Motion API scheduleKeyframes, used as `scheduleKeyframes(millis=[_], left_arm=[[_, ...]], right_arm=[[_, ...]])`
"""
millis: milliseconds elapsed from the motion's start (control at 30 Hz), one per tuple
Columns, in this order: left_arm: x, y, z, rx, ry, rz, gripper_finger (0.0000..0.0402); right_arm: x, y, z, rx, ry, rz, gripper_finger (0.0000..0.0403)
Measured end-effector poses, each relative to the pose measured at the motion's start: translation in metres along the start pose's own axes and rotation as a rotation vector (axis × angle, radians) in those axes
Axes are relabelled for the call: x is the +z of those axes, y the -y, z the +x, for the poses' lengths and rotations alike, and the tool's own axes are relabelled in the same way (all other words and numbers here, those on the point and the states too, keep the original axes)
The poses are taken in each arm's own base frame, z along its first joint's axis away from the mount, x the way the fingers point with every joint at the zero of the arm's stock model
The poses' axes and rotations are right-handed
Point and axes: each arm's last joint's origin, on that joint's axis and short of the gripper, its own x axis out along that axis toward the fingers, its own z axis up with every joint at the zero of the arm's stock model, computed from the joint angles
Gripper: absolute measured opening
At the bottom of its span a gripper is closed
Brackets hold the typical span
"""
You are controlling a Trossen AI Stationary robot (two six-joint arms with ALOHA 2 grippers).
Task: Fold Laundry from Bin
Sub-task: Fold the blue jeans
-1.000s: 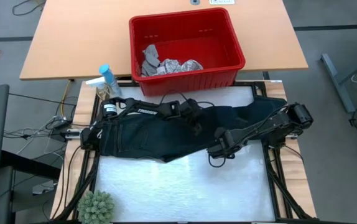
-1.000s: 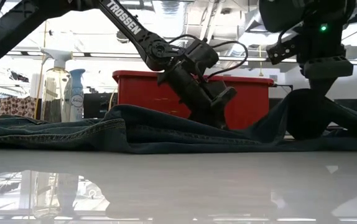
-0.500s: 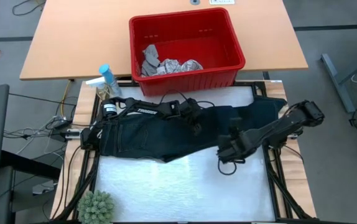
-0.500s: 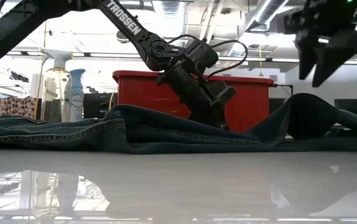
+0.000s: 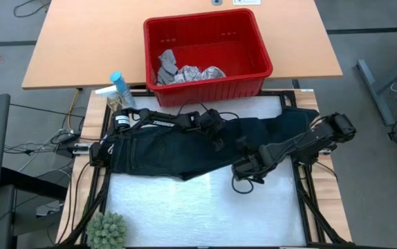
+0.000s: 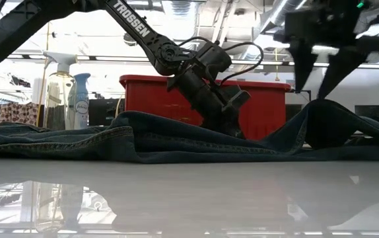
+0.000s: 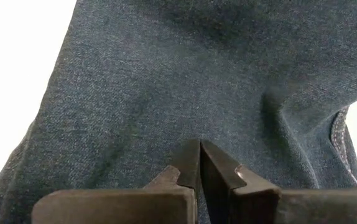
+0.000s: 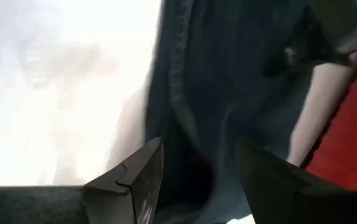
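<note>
- Left gripper [image 7: 198, 163]: flat dark fingers pressed together, tips resting on the trousers [image 5: 185, 149], navy twill denim with pale seam stitching.
- Right gripper [image 6: 317, 63]: fingers spread, empty, above a raised fold.
- Trousers sprawl rumpled across the glossy white table [image 5: 198, 207].
- Red plastic bin [image 5: 254, 31] behind holds crumpled grey cloths [image 5: 185, 71].

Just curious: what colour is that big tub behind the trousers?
Red. The tub shows best in the high view.

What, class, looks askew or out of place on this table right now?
The trousers lie crooked and rumpled across the table, with one raised fold below the open right gripper. The left gripper is shut, pressing on the trousers. Two cloths are crumpled in the bin. Nothing looks spilled or damaged.
</note>
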Motion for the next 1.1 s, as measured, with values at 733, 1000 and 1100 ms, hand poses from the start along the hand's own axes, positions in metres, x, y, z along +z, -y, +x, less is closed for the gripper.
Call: scheduleKeyframes(millis=[733, 1000, 1100], left_arm=[[0.000, -0.001, 0.000, 0.002, 0.001, 0.002, 0.0000], [0.001, -0.004, -0.001, 0.008, 0.000, -0.003, 0.0000], [0.001, -0.008, -0.001, 0.015, -0.008, -0.008, 0.0000]], right_arm=[[0.005, 0.027, 0.052, 0.122, -0.130, -0.167, 0.0075], [0.003, 0.020, 0.048, 0.206, -0.142, -0.133, 0.0024], [0.003, 0.019, 0.047, 0.219, -0.143, -0.120, 0.0019]])
